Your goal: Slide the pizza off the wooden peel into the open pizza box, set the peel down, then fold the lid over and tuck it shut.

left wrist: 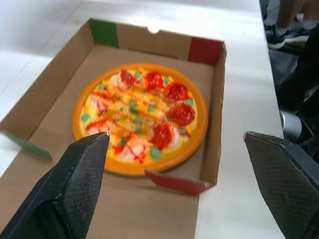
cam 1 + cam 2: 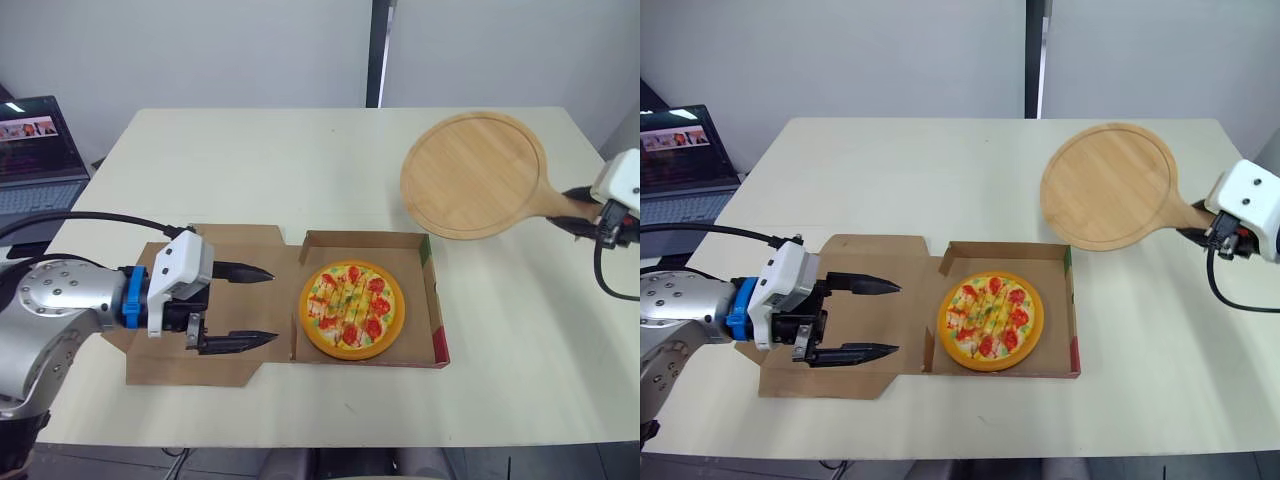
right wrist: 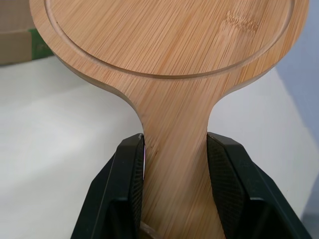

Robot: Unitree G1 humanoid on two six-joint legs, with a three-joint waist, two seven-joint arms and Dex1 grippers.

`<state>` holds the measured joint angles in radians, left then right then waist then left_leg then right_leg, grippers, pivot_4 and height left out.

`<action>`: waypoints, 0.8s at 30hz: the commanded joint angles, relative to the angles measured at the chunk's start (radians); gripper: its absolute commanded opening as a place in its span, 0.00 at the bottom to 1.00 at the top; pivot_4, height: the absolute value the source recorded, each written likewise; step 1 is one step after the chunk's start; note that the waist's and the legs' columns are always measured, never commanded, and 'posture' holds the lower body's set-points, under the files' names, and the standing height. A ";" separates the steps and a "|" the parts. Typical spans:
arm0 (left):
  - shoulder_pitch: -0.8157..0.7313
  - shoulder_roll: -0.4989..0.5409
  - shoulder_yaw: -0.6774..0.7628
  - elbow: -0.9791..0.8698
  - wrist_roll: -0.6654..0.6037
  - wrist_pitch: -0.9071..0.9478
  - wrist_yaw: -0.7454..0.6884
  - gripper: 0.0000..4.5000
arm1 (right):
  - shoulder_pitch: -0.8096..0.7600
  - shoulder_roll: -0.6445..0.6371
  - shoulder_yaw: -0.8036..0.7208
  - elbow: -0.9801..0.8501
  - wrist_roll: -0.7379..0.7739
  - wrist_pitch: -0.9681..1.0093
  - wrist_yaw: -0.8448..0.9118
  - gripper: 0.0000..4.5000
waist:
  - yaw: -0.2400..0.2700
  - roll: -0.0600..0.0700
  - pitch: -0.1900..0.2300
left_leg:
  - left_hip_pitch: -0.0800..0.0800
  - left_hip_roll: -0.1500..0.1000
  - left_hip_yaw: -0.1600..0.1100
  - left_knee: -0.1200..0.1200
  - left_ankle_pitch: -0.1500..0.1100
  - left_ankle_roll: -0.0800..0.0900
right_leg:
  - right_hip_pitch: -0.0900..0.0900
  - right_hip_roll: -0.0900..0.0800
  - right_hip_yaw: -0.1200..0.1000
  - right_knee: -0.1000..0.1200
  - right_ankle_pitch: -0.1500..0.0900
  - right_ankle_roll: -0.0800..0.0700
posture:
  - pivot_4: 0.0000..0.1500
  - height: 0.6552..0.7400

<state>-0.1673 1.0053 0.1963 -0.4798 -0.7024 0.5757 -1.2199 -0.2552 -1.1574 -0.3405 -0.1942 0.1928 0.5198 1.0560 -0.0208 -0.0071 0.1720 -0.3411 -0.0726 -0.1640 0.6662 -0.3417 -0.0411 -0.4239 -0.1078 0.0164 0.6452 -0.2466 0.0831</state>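
With the pizza [image 2: 352, 308] already in the pizza box [image 2: 436, 300] just ahead of our spread left fingers [image 2: 243, 271], our right fingers [image 3: 227, 184] pinch the empty peel [image 2: 475, 175], which we think must next go down on the counter [image 2: 250, 160].

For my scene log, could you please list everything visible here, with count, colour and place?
round toy pizza: 1, orange rim, yellow with red toppings, inside the box tray
brown cardboard pizza box: 1, brown with red and green corners, near middle of table, lid open flat to the left
round wooden peel: 1, light wood, bare, held over the table's right side
table: 1, cream, under everything
laptop: 1, dark, screen lit, beyond the table's left edge
left gripper: 1, black fingers, open, over the lid
right gripper: 1, black fingers, shut on the peel's handle
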 commanded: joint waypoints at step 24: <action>-0.311 -0.316 -0.245 -0.067 -0.033 0.068 0.267 1.00 | 0.337 0.378 -0.218 -0.094 0.073 0.393 -0.424 0.35 | 0.018 0.002 -0.001 | -0.001 -0.001 0.000 0.011 0.000 0.000 | 0.003 0.001 0.001 0.001 0.005 0.002 | 1.00 1.00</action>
<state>-0.4702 0.6926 -0.0461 -0.5208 -0.7260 0.6470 -0.9497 0.0972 -0.7727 -0.5443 -0.2731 0.2581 0.9240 0.6463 -0.0031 -0.0046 0.1705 -0.3424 -0.0740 -0.1637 0.6775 -0.3417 -0.0411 -0.4212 -0.1073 0.0179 0.6462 -0.2411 0.0849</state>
